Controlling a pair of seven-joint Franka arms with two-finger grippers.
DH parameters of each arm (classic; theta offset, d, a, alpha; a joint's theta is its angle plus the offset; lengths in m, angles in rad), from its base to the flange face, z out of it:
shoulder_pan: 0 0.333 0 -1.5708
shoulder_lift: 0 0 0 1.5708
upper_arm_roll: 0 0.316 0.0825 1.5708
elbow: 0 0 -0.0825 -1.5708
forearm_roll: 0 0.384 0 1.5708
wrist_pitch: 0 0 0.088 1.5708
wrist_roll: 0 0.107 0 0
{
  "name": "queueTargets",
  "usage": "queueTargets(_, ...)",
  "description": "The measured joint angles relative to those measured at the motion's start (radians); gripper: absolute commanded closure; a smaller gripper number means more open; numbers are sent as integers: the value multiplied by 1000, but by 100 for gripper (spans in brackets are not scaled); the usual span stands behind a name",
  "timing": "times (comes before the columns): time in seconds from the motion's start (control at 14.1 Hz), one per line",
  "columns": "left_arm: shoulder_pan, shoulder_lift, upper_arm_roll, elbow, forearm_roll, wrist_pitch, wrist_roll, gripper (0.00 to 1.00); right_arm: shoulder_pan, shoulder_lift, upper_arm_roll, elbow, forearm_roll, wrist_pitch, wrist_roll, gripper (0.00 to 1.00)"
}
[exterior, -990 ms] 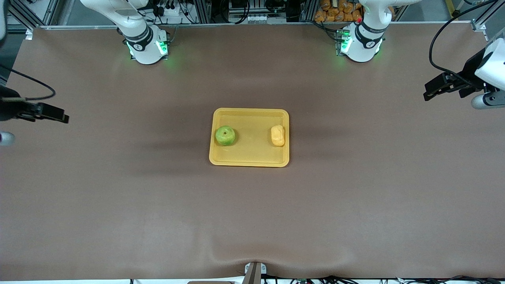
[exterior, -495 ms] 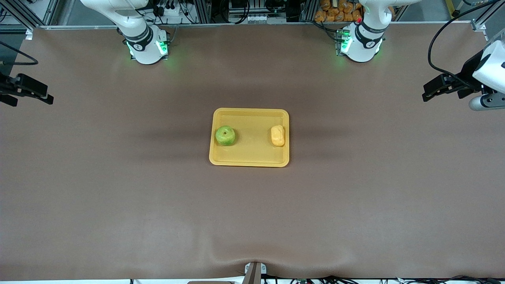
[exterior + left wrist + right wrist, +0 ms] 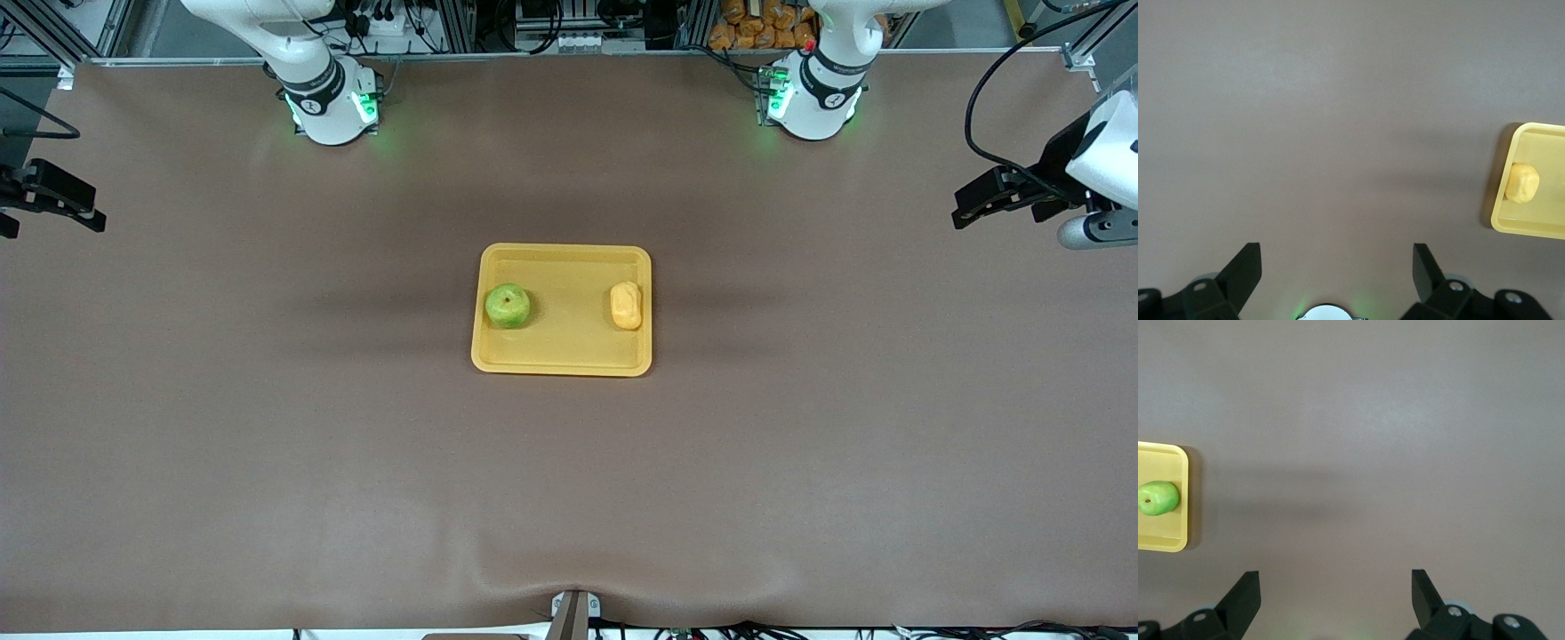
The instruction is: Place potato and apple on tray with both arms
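The yellow-orange tray [image 3: 562, 356] lies at the middle of the table. The green apple [image 3: 508, 306] sits on it toward the right arm's end, and the yellow potato [image 3: 627, 305] sits on it toward the left arm's end. My left gripper [image 3: 969, 201] is open and empty, up over the bare table at the left arm's end; its wrist view shows the tray's edge [image 3: 1538, 229] and the potato [image 3: 1523, 183]. My right gripper [image 3: 76, 206] is open and empty over the table's edge at the right arm's end; its wrist view shows the tray [image 3: 1165, 543] and the apple [image 3: 1157, 497].
The brown table top is smooth near the front edge. The arm bases with green lights [image 3: 333, 107] [image 3: 809, 102] stand along the back edge. Cables and clutter lie past the back rail.
My right gripper has moved away from the front camera, toward the table's back, along the edge. My left gripper has barely shifted. Apple, potato and tray have not moved.
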Motion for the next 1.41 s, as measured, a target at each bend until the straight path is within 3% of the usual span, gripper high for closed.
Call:
queueTargets(0.85,1,0,1,16,0,-15,-7,0,-12,-115,14,-152,0,47,-7,0)
queueTargets(1.41,2,-1,2,16,0,-19,-10,0,-9,-121,19,-169,0,69,-9,0)
